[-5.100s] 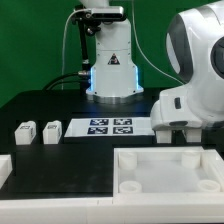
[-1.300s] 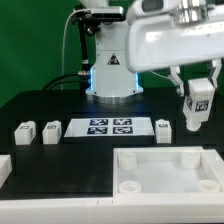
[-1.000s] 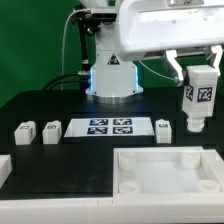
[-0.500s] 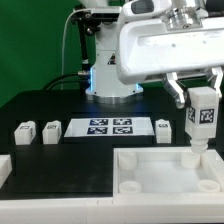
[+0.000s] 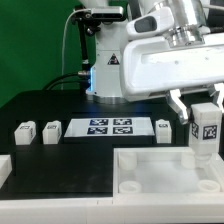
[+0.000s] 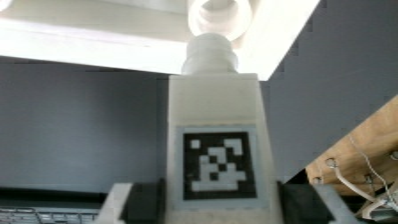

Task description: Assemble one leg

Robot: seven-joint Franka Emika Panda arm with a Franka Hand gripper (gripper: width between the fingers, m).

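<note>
The leg, pinched upright in the gripper, had been lowered and carried toward the exterior view's right. Its tip was now hung just over the near right corner socket of the panel. Insertion was judged close.

Arm overhead, wrist pointing straight down. Gripper vertical, both fingers clamped on the leg, w/ leg sticking out beyond the fingertips.
</note>
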